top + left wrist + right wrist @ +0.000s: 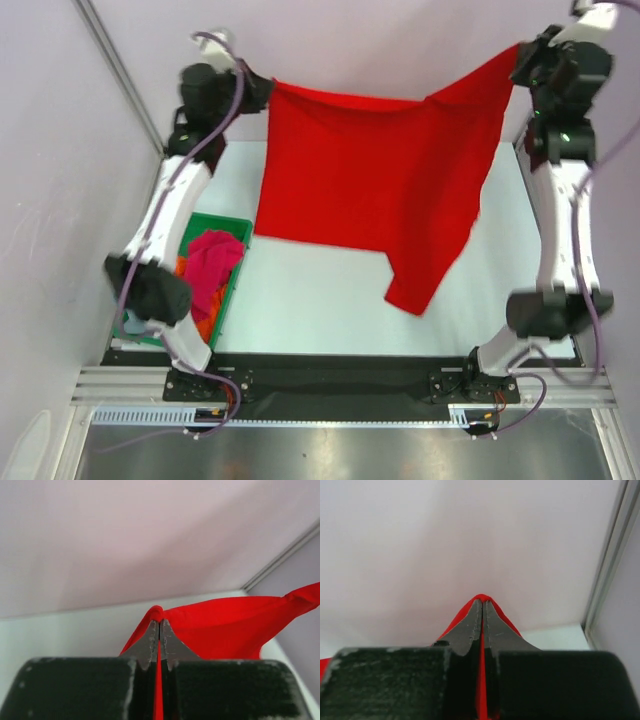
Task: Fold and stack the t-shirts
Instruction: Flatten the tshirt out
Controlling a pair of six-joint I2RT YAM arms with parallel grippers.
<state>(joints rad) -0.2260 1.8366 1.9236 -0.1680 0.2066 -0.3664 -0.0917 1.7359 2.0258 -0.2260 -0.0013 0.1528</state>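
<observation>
At left, green tray (226, 220), pink t-shirt (212, 262) inside, apparently orange t-shirt (205, 325) beneath

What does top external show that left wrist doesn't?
Only top external: the whole red t-shirt hanging spread between the arms, the right gripper pinching its far corner, and the green tray holding a magenta-pink shirt and an orange shirt. Only left wrist: a close-up of cloth sandwiched between closed jaws. Both: the left gripper shut on the red t-shirt, above the white table.
</observation>
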